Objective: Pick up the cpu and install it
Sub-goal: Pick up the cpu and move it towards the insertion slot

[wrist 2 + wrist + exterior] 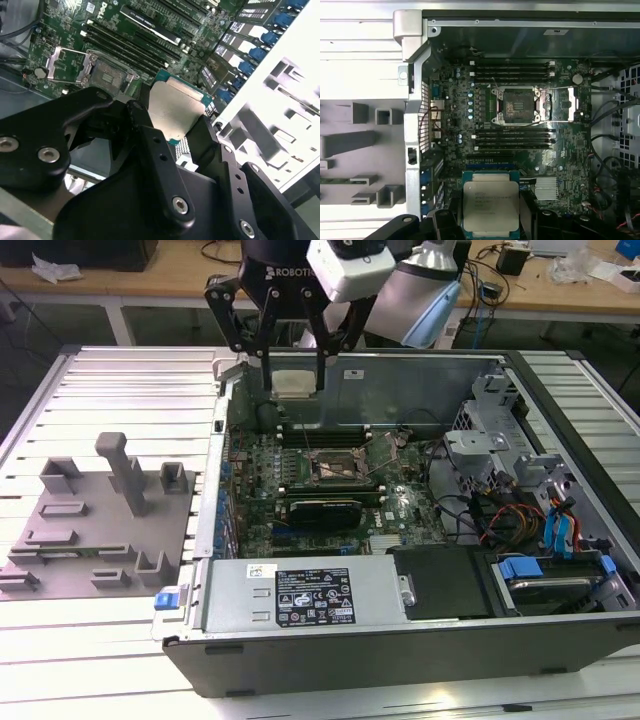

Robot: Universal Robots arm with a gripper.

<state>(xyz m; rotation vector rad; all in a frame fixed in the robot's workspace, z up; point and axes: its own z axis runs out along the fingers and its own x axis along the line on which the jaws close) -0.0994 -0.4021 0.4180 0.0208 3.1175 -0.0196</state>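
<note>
Pale silver metal marks the cpu (293, 381) for you: it is clamped between the gripper's (294, 392) two black fingers (146, 125), one on each opposite edge, and it hangs in the air touching nothing else. In the exterior view you find it at about eleven o'clock from the socket (335, 468), over the far wall of the open case (400, 645), well above the green motherboard (405, 508). In both wrist views the chip's flat top faces the camera, with a thin green border around the silver. The socket (519, 105) is bare, and its metal cover plate (571, 102) is swung off to one side. Dark memory slots (512, 70) run along two opposite sides of it. At nine o'clock from the case in the exterior view lies the grey tray (100, 523) with its blocks and posts, and none of its slots holds a chip. At six o'clock from the socket sits the power supply (310, 595), against the near wall.
</note>
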